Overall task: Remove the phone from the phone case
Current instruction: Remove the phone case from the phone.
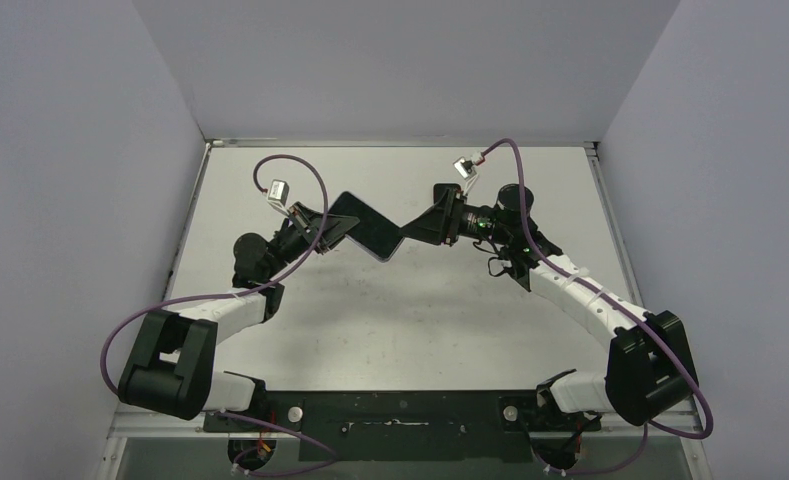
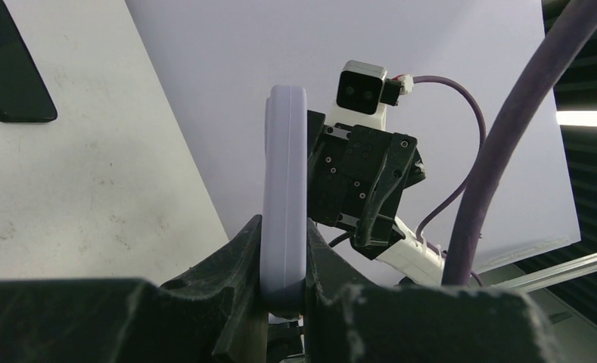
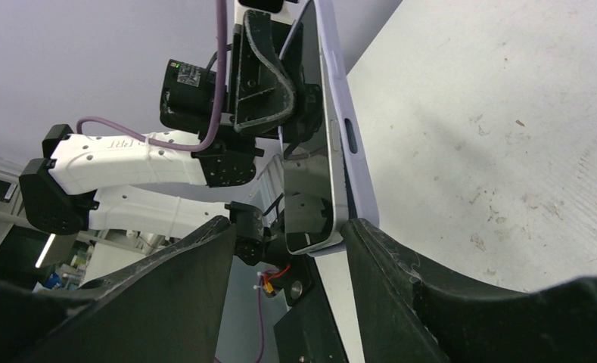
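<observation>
The phone (image 1: 367, 224), dark screen up, sits in its lavender case and is held in the air over the table between both arms. My left gripper (image 1: 322, 229) is shut on the case's left end; in the left wrist view the case edge (image 2: 285, 181) stands upright between the pads, with the gripper (image 2: 284, 253) clamped on it. My right gripper (image 1: 417, 229) is open around the phone's right end. In the right wrist view the screen (image 3: 309, 178) and case edge (image 3: 342, 132) sit inside the gripper (image 3: 289, 234): the right finger (image 3: 386, 257) is at the edge between the phone and the case, the left finger (image 3: 197, 265) stands apart.
The white table (image 1: 410, 320) lies below, scuffed, walled at the back and both sides. A black mounting plate (image 1: 400, 412) runs along the near edge between the arm bases. Purple cables (image 1: 300, 170) loop off both wrists. A dark rounded shape (image 2: 7, 68) lies on the table in the left wrist view.
</observation>
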Tool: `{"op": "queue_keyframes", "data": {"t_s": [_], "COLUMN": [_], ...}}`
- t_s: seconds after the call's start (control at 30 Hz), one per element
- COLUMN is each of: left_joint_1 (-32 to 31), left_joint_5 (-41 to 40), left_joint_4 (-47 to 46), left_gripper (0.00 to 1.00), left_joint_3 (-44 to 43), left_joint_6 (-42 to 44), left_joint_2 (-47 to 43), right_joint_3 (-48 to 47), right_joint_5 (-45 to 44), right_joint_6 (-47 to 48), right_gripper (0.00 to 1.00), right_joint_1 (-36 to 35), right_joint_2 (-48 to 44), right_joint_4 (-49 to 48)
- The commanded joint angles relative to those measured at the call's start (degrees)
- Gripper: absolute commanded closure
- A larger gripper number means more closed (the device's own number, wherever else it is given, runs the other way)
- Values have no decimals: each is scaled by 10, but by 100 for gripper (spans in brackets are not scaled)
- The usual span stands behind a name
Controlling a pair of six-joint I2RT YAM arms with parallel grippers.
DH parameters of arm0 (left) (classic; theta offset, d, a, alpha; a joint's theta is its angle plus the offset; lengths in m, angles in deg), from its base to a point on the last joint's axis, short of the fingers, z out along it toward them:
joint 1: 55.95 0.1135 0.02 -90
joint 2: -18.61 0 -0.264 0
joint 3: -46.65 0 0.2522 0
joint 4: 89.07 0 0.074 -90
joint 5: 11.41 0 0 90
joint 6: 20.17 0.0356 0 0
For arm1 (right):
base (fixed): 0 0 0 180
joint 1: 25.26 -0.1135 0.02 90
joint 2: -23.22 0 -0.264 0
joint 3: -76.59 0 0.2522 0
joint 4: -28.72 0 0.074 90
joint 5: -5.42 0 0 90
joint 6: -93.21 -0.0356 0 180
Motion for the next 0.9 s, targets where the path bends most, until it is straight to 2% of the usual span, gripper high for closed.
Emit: {"op": "queue_keyframes", "data": {"t_s": [0.0, 0.67, 0.87], "left_joint_1": [-9, -32, -38], "left_joint_5": [-14, -41, -68], "left_joint_4": [-92, -69, -59], "left_gripper": [100, 100, 100], "left_joint_3": [-18, -21, -6], "left_joint_6": [-11, 16, 23], "left_joint_2": [-7, -9, -16], "right_joint_3": [-22, -33, -43], "right_joint_5": [-14, 25, 23], "right_joint_6": [31, -15, 4], "right_gripper": [44, 52, 52], "right_joint_1": [-9, -27, -27], "right_joint_2": [-3, -1, -9], "right_joint_4": [37, -27, 5]}}
